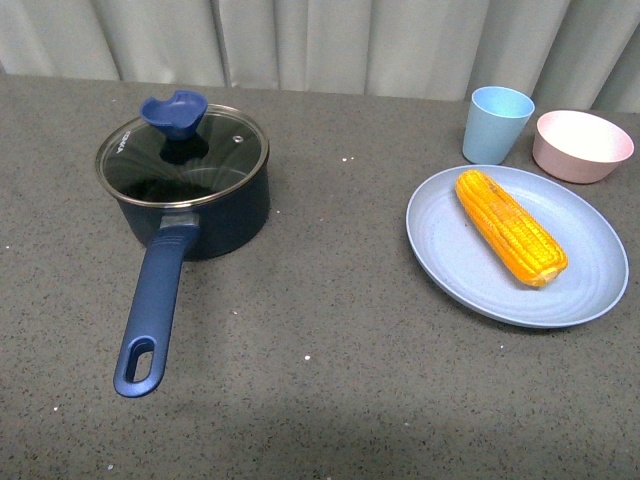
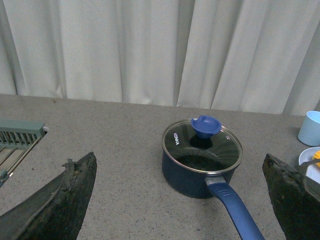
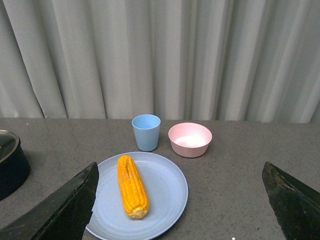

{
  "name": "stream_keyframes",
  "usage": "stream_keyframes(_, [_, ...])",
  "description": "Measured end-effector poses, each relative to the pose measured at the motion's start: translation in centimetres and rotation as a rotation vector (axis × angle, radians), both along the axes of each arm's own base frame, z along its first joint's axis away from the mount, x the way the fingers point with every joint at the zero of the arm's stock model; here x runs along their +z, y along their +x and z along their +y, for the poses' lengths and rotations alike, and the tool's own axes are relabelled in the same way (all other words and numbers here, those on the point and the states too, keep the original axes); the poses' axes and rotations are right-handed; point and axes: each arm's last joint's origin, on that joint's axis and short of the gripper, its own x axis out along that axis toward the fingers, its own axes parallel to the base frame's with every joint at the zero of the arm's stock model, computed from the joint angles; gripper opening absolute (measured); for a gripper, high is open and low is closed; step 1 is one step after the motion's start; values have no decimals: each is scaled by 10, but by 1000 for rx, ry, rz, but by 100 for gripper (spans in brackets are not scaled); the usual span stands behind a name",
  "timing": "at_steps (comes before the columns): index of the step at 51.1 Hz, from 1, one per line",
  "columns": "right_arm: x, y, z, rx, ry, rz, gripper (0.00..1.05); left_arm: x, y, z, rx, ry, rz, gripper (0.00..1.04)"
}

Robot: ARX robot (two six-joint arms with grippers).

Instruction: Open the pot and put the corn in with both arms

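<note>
Pot: the dark navy pot (image 1: 190,205) stands on the left part of the bench (image 1: 330,380), well apart from the plate.
Lid: a glass lid (image 1: 183,155) with a metal rim sits closed on the pot; its blue knob (image 1: 173,112) is on top, toward the far edge.
Handle: the long blue handle (image 1: 155,310) points toward the robot, and the oval hole at its end lies nearest the near edge.
Corn: the yellow-orange corn (image 1: 510,227) lies on a pale blue plate (image 1: 470,270) on the right part of the bench, set at a slant with one end toward the cup.
Cup: a light blue cup (image 1: 497,123) stands upright just behind the plate.
Bowl: a pale pink bowl (image 1: 582,146) sits just beside the cup, further right.
Left hand: in the left wrist view the left hand (image 2: 177,157) is spread wide, its dark fingers (image 2: 70,195) at either side of the frame, holding nothing; the pot shows ahead between them, apart from both.
Right hand: in the right wrist view the right hand (image 3: 180,167) is likewise spread wide, fingers (image 3: 70,205) at the frame's sides, holding nothing; the plate with the corn lies ahead between them, untouched.
Rack: a grey-green slatted rack (image 2: 20,132) shows at the edge of the left wrist view.
Backdrop: a pale curtain (image 1: 330,40) hangs behind the bench.
</note>
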Motion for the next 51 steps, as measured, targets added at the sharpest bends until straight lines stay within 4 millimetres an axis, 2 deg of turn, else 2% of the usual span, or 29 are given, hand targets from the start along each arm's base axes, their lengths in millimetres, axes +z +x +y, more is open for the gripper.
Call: stream_keyframes(51, [0,0,0,0,0,0,96,0,0,0,0,0,0,98])
